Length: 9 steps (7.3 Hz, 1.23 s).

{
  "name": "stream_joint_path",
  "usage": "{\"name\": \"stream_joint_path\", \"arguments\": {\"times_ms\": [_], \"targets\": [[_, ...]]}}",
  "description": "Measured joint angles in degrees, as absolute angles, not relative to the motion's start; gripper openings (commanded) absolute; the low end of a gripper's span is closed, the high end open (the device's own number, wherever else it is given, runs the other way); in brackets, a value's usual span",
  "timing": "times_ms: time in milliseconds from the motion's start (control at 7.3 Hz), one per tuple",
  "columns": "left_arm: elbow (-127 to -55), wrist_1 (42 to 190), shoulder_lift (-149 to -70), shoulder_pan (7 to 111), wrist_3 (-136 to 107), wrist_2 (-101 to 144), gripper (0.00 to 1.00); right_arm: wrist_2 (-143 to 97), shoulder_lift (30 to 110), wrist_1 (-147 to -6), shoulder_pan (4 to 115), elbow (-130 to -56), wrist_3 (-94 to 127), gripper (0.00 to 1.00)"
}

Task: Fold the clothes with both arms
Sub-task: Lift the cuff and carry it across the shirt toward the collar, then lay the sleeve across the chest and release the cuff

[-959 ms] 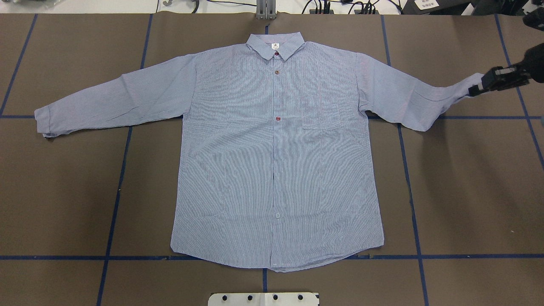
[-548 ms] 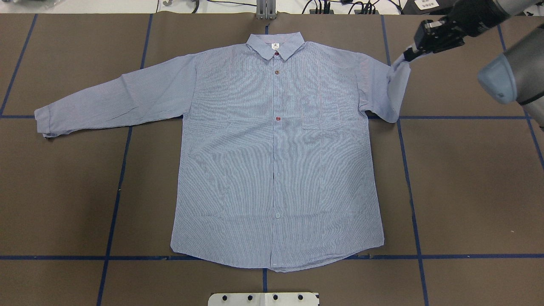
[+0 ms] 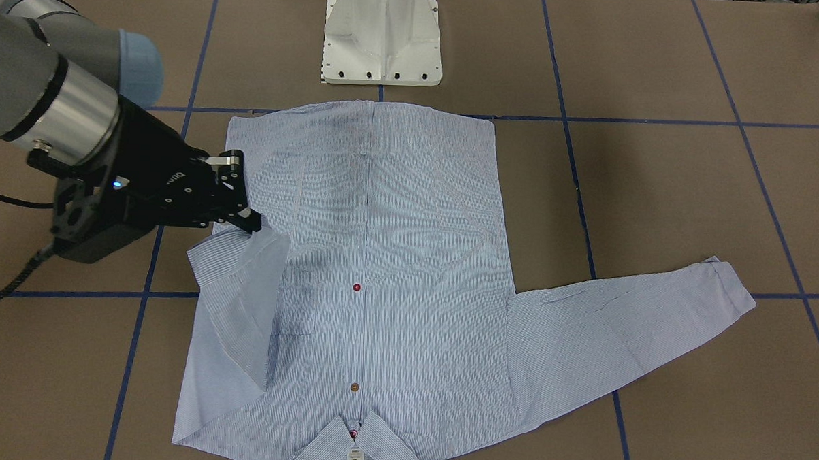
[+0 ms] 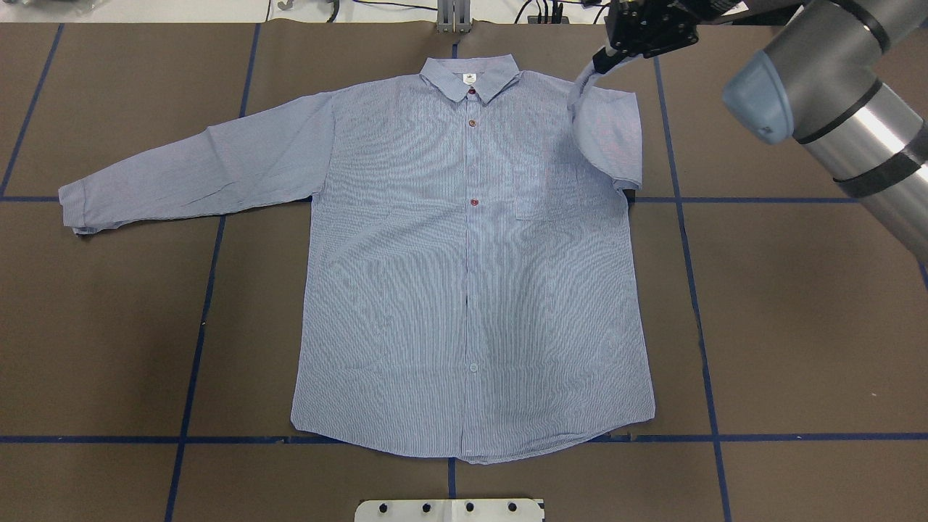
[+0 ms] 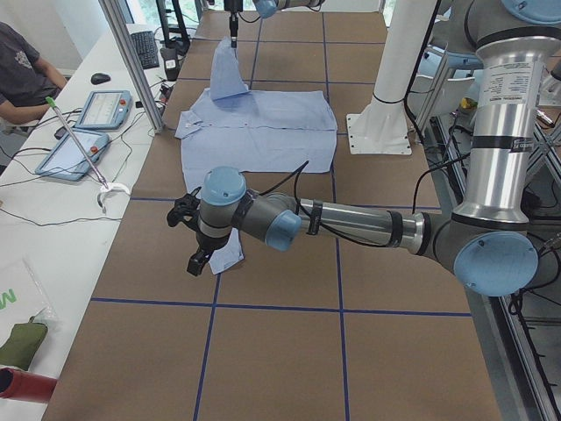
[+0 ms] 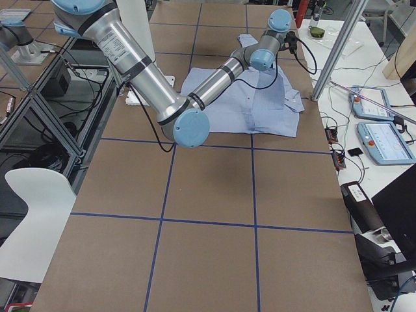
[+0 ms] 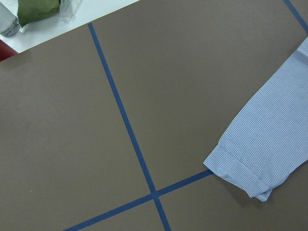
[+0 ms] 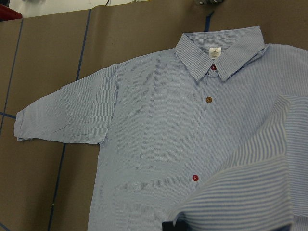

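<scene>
Because your right tool (image 3: 252, 223) is pinching one sleeve (image 3: 243, 306) by its end, that sleeve hangs above the bench (image 4: 797, 326) and bends in over the shirt (image 4: 471, 290), likely so you can lay it across the front. Your left tool (image 5: 197, 254) hovers by the other sleeve's cuff (image 7: 240, 166); I cannot tell if it is spread or pressed together. The shirt is light blue with thin stripes, flat, buttons up, in the middle of the bench.

The light-blue striped shirt (image 4: 471, 290) lies flat, front up, on the table (image 4: 797, 326), one sleeve (image 4: 188, 174) spread out, the other's cuff (image 3: 221, 254) pinched by the right tool (image 3: 251, 224) above the chest.
</scene>
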<state>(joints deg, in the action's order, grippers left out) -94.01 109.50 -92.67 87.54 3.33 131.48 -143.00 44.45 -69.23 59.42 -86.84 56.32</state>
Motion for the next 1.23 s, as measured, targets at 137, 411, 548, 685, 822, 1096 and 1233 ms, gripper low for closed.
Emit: {"name": "stream_joint_path", "arguments": {"times_ms": [137,411,548,685,822,1096,1233], "targets": [[-93.84,109.51,-92.65,87.54,3.34,131.48,0.99,-140.26,41.34,-69.14,57.32,-83.83,56.53,0.00],[-93.31,109.60,-92.69,87.54,3.34,131.52,0.99,-134.87,37.65,-68.74,53.29,-78.81,56.65,0.00],[-93.16,109.74,-92.73,87.54,3.32,131.51,0.99,-132.32,35.88,-68.53,50.91,-75.60,56.63,0.00],[-92.96,109.82,-92.89,87.54,3.29,131.49,0.99,-129.40,33.18,-68.44,48.06,-70.87,56.59,0.00],[-92.42,110.03,-93.16,87.54,3.28,131.49,0.99,-125.87,29.69,-67.97,45.13,-64.96,56.55,0.00],[-90.49,112.08,-93.48,87.54,3.25,131.50,0.99,-118.51,23.98,-64.76,40.03,-54.56,56.52,0.59],[-89.87,112.72,-93.52,87.54,3.22,131.56,0.99,-114.94,22.82,-63.85,38.13,-52.54,56.52,0.99]]}}
